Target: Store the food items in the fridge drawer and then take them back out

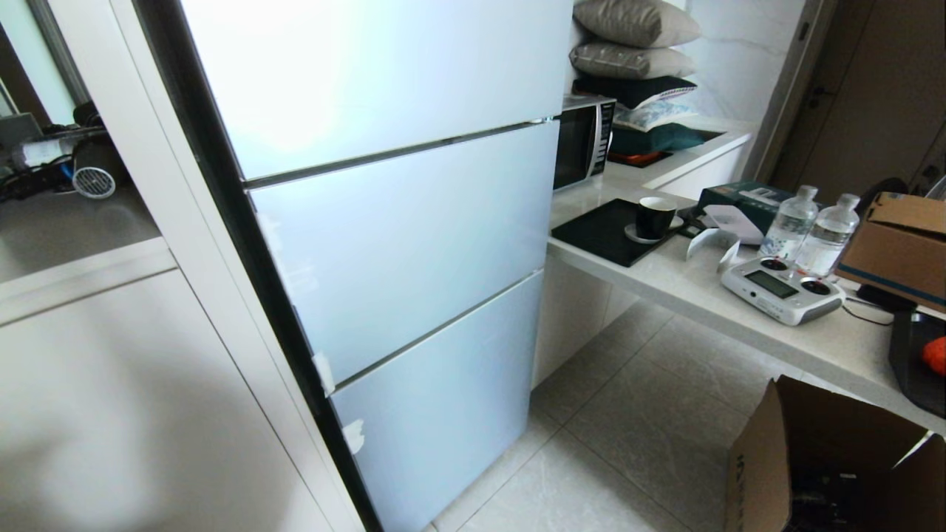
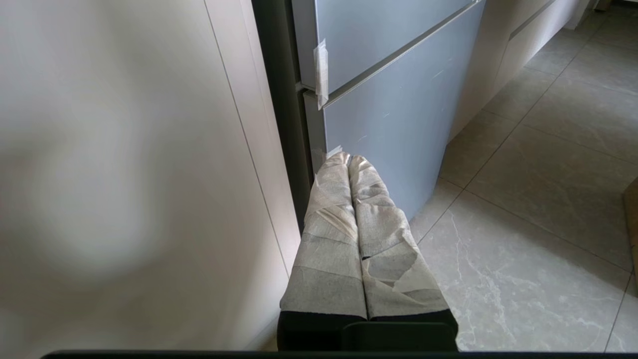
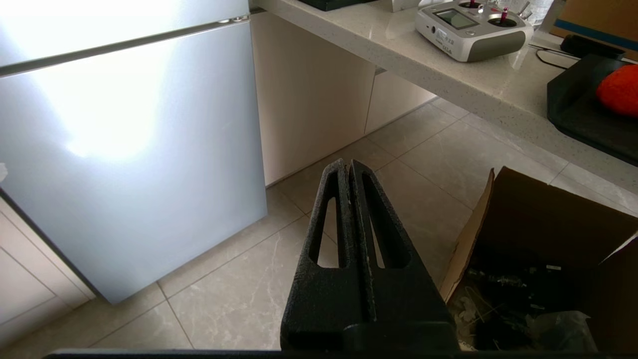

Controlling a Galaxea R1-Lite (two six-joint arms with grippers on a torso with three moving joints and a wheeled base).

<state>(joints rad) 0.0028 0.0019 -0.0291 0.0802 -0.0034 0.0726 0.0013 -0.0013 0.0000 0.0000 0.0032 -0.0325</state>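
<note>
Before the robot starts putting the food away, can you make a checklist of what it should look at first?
1. Fridge open? Not ok: all its doors are shut.
2. Fridge drawer in sight? Cannot tell: it must be behind a closed door.
3. Food found? Ok: one red food piece lies on a black tray on the counter. Others: cannot tell.
4. Left tool free? Ok: shut, holding nothing, near the fridge's lowest door.
5. Right tool free? Ok: shut, empty, above the floor.
6. Path clear? Not ok: an open cardboard box stands on the floor below the counter.
</note>
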